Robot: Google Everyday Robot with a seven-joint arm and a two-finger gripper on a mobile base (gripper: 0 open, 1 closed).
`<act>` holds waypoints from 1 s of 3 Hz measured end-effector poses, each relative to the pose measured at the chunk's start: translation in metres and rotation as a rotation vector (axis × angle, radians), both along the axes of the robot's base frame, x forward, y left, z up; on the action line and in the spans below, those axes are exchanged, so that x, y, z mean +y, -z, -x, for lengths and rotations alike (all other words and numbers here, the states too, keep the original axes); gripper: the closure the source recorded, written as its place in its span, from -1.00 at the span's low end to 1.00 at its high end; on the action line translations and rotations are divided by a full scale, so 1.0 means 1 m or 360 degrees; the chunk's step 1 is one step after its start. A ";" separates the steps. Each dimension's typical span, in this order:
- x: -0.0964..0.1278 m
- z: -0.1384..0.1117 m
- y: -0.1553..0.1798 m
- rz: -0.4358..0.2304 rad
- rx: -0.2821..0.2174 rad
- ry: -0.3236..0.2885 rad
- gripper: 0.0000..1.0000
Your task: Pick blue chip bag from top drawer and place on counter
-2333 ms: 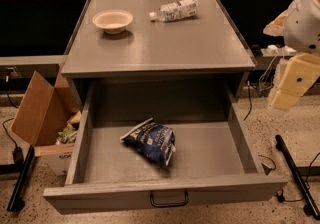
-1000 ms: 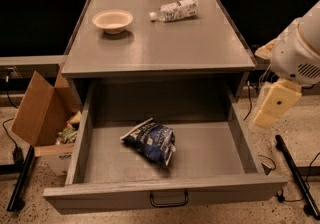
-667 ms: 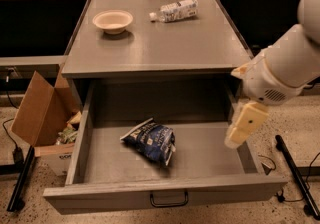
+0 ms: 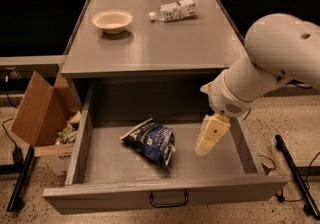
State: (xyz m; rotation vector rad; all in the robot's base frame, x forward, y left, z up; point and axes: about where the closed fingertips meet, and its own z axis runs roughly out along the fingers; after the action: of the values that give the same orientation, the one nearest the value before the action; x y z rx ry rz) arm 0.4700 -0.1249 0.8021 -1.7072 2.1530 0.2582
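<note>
The blue chip bag lies crumpled on the floor of the open top drawer, left of centre. The drawer is pulled fully out, its black handle at the front. The counter above it is a flat grey cabinet top. My gripper hangs from the white arm over the right part of the drawer, to the right of the bag and apart from it. It holds nothing that I can see.
A pale bowl and a white-labelled clear plastic bottle lie on the counter. An open cardboard box with clutter stands on the floor left of the drawer. Black stand legs lie at the right.
The arm has swung in from the right edge, leftward and down. The gripper has gone from outside the drawer's right wall to over its inside. The bag has not moved.
</note>
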 end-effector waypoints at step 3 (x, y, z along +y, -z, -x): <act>0.049 -0.022 0.066 0.0011 0.0166 -0.0084 -1.00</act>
State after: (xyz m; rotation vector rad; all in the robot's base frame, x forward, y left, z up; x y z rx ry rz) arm 0.4919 -0.0763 0.7364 -1.7933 2.1858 0.3622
